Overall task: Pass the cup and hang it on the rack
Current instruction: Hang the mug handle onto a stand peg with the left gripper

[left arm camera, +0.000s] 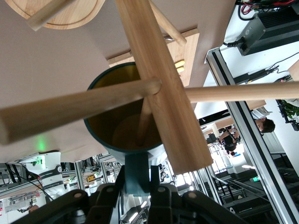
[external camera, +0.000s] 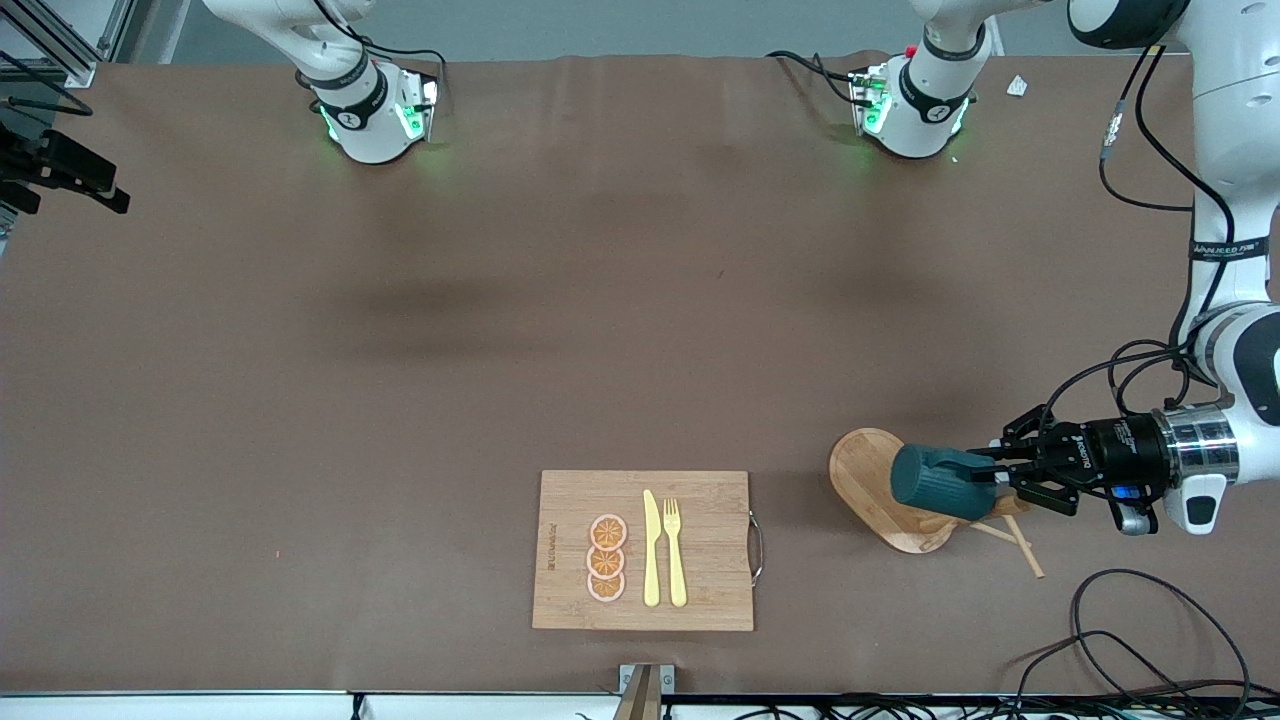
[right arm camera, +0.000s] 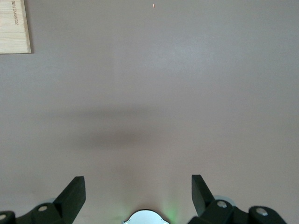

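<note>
The dark teal cup (external camera: 935, 482) lies on its side in the air over the rack (external camera: 880, 490), a wooden mug tree with an oval base toward the left arm's end of the table. My left gripper (external camera: 997, 476) is shut on the cup's handle (left arm camera: 137, 172). The left wrist view looks into the cup's ochre inside (left arm camera: 117, 126); the rack's post (left arm camera: 163, 93) and a peg (left arm camera: 79, 109) cross its mouth, and a thin dowel (left arm camera: 144, 122) reaches into it. My right gripper (right arm camera: 138, 196) hangs open over bare table, holding nothing.
A bamboo cutting board (external camera: 710, 550) lies near the front edge and carries orange slices (external camera: 607, 558), a yellow knife (external camera: 651, 548) and a fork (external camera: 675, 550). Its corner (right arm camera: 14, 25) shows in the right wrist view. Black cables (external camera: 1120, 640) loop near the front edge by the left arm.
</note>
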Robot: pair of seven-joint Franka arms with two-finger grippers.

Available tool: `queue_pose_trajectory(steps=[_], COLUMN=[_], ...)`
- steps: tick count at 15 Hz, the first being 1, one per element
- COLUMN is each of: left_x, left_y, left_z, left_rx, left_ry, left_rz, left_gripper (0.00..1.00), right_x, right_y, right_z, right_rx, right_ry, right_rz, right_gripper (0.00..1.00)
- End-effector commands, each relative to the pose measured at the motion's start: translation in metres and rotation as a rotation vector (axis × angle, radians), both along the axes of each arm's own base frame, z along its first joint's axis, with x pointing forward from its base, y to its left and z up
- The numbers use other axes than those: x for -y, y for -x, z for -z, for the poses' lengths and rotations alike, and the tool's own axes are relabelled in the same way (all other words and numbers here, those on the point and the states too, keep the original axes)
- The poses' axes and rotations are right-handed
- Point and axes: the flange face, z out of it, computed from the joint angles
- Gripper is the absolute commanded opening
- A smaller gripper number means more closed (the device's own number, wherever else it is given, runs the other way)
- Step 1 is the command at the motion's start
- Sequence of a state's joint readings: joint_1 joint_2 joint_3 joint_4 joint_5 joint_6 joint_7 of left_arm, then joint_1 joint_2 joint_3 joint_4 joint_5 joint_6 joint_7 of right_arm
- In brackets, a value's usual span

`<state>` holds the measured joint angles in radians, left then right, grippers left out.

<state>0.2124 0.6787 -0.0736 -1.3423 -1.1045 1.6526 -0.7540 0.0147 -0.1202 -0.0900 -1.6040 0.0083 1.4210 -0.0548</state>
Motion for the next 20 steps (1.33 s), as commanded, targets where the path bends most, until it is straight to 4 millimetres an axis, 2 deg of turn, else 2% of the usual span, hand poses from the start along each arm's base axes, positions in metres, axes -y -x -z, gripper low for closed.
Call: queue_pose_trajectory(steps=[1,5,7,8,9,11,12,14,16,18,20], left_x=[-0.016,-0.016,-0.015,-0.012,-0.011,-0.006,-0.005,-0.002,0.002,0.016,0.027], left_y=[-0.003,-0.003,-0.003,-0.003,-0.003,-0.003,-0.003,-0.003,-0.003,0.001,0.011], left_z=[0.006,0.006,0.007,0.007,0.007,0.007,0.005,-0.001,-0.015,-0.043,-0.074], left_rx=[0.009,0.01,0.007,0.007,0.003,-0.01,-0.008,-0.01,-0.031,-0.01,0.034], left_ry=[0.031,0.034,0.034,0.034,0.034,0.035,0.036,0.037,0.033,-0.007,-0.13], left_rz=[-0.024,-0.025,-0.024,-0.02,-0.02,-0.019,-0.018,-0.018,-0.027,0.003,0.069], left_gripper=[0.02,0.05,0.14,0.23,0.41,0.85,1.0,1.0,1.0,1.0,1.0], right_x=[-0.001,-0.002,-0.001,-0.001,-0.001,-0.001,-0.002,-0.002,-0.001,-0.001,-0.001], right_y=[0.005,0.006,0.005,0.006,0.005,0.005,0.005,0.005,0.005,0.005,0.005], right_z=[-0.002,-0.002,-0.002,-0.002,-0.001,0.0,0.0,0.0,-0.001,-0.001,-0.001], right_rx=[0.003,0.005,0.005,0.003,0.003,0.002,0.002,0.002,0.003,0.005,0.005], right_ry=[-0.001,-0.001,-0.001,-0.001,-0.001,-0.001,-0.001,-0.001,0.001,0.001,0.001], right_rz=[-0.011,-0.013,-0.011,-0.011,-0.011,-0.011,-0.013,-0.013,-0.013,-0.013,-0.013], right_gripper=[1.0,1.0,1.0,1.0,1.0,1.0,1.0,1.0,1.0,1.0,1.0])
